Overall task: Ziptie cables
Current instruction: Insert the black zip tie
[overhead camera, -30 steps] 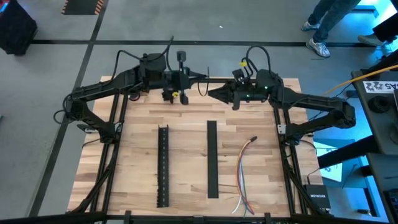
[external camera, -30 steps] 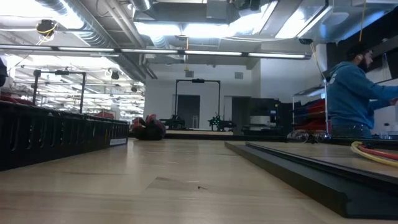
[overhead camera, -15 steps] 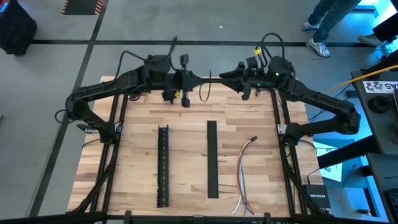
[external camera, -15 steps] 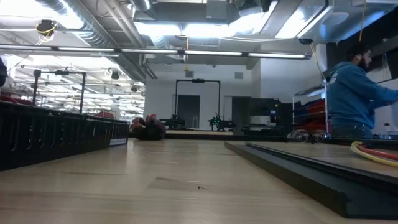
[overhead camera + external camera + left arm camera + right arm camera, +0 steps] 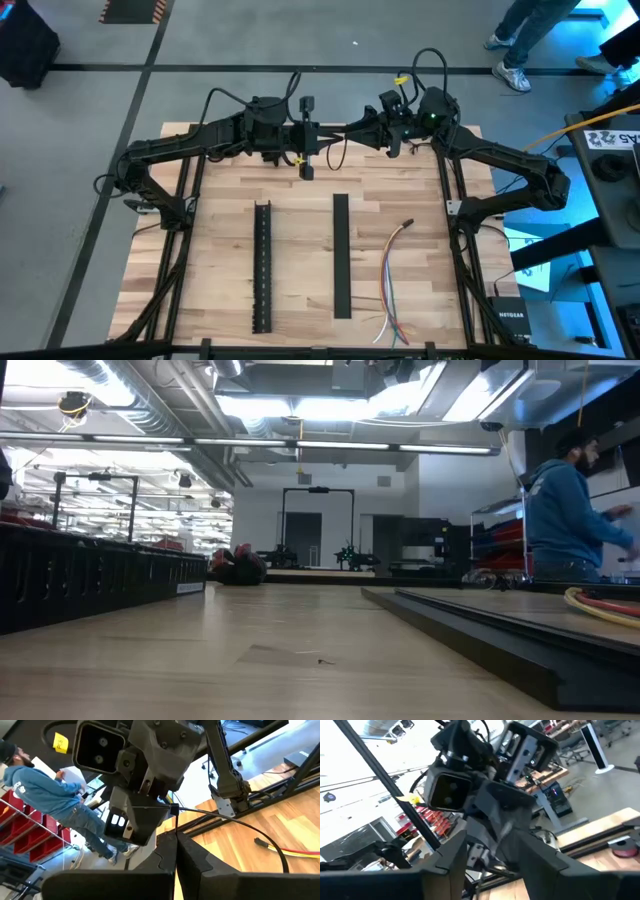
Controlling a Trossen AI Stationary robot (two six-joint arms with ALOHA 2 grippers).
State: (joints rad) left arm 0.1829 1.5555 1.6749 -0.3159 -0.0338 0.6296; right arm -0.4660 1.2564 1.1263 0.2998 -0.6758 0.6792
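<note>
Above the table's far edge my left gripper (image 5: 328, 133) is shut on a ziptie (image 5: 240, 822), a thin dark strap bent into a loop (image 5: 338, 152). My right gripper (image 5: 352, 130) faces it from the right, almost tip to tip. Its fingers (image 5: 535, 855) stand apart and open, and I see nothing between them. The cables (image 5: 392, 290), a loose bundle of red, white and blue wires, lie on the near right part of the table; in the low view they show at the right edge (image 5: 600, 605). My left gripper pinches the ziptie's strap just below its small square head (image 5: 175, 821) between its two shut fingertips. The fingers come roughly level from the table's left. The rest of the strap curves away in a slack loop, clear of the table.
A black slotted channel (image 5: 262, 265) and its flat cover (image 5: 341, 255) lie side by side in the middle of the table, running near to far. A person (image 5: 570, 520) stands beyond the table's right side.
My left gripper has moved a little toward the table's right with the ziptie loop, still shut on it. My right gripper has swung from beside the loop toward the far edge and now points at the left gripper's fingertips.
</note>
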